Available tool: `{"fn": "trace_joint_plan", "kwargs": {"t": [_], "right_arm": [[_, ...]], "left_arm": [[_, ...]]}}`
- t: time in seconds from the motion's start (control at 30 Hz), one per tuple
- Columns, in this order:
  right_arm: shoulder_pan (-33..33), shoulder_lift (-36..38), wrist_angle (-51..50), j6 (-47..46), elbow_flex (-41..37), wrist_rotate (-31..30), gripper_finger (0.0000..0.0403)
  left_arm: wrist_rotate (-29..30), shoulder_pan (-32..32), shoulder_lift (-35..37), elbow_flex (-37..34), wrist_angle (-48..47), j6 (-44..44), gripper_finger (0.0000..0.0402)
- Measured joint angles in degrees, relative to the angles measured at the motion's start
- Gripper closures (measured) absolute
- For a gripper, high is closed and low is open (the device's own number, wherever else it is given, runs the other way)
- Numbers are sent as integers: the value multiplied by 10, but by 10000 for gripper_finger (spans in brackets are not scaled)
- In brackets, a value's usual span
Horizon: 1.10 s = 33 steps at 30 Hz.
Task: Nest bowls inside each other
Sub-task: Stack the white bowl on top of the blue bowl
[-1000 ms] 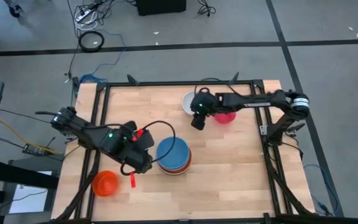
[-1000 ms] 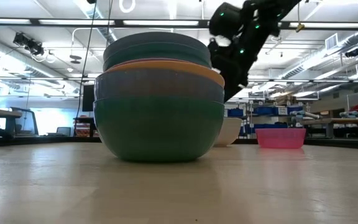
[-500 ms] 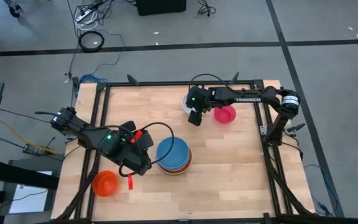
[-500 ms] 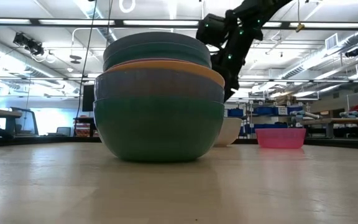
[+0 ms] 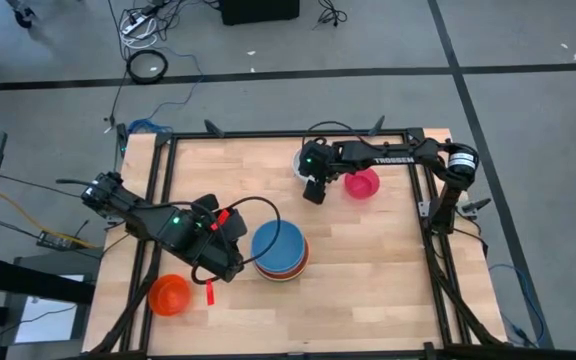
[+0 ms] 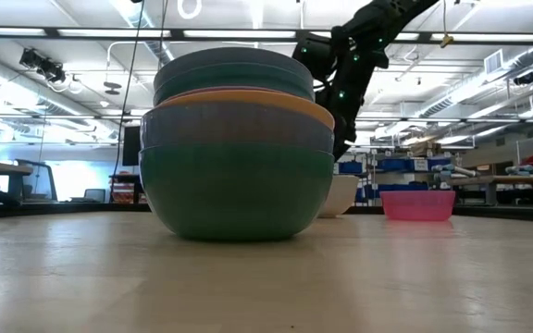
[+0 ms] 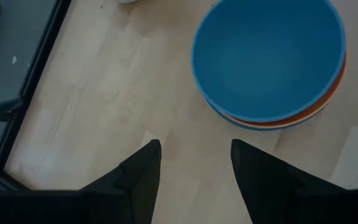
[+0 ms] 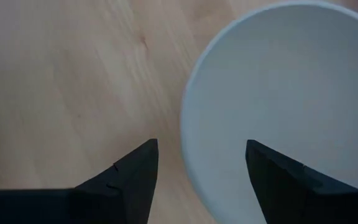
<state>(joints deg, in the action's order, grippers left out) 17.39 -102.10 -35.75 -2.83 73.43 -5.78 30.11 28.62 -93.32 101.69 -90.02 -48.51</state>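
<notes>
A stack of nested bowls (image 5: 280, 250), blue on top, stands mid-table; in the low view the stack (image 6: 237, 148) shows teal at the bottom. My left gripper (image 7: 194, 155) hovers open just left of the stack (image 7: 269, 59), touching nothing. A white bowl (image 8: 278, 106) rests on the table at the far middle, a pink bowl (image 5: 361, 184) to its right. My right gripper (image 8: 197, 155) is open above the white bowl's rim, one finger over the inside and one over the table outside. An orange bowl (image 5: 168, 295) sits at the near left corner.
A dark metal frame (image 5: 428, 215) borders the wooden table top. A red tag (image 5: 211, 291) hangs from my left gripper near the orange bowl. Bare wood lies between the stack and the far bowls and across the near right.
My right gripper has shifted a little toward the table's left edge and down, tipping more steeply downward over the white bowl. The bowls have stayed where they were.
</notes>
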Motion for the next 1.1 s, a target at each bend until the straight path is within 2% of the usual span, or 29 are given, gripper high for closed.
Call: {"fn": "trace_joint_plan", "kwargs": {"t": [0.13, 0.33, 0.67, 0.8, 0.87, 0.97, 1.0, 1.1], "right_arm": [[-1, 0, 0, 0, 0, 10, 174], [13, 0, 5, 15, -3, -32, 175], [48, 0, 34, 25, -30, 16, 203], [55, 0, 49, 24, -44, 31, 243], [61, 0, 53, 21, -48, 45, 283], [69, 0, 58, 23, -55, 80, 370], [71, 0, 60, 27, -55, 87, 385], [70, 1, 70, 19, -55, 100, 392]], "left_arm": [[0, 0, 0, 0, 0, 1, 199], [0, 0, 0, 0, 0, 1, 199], [0, 0, 0, 0, 0, 1, 199], [0, 0, 0, 0, 0, 1, 199], [0, 0, 0, 0, 0, 1, 199], [0, 0, 0, 0, 0, 1, 199], [0, 0, 0, 0, 0, 1, 199], [0, 0, 0, 0, 0, 1, 199]]}}
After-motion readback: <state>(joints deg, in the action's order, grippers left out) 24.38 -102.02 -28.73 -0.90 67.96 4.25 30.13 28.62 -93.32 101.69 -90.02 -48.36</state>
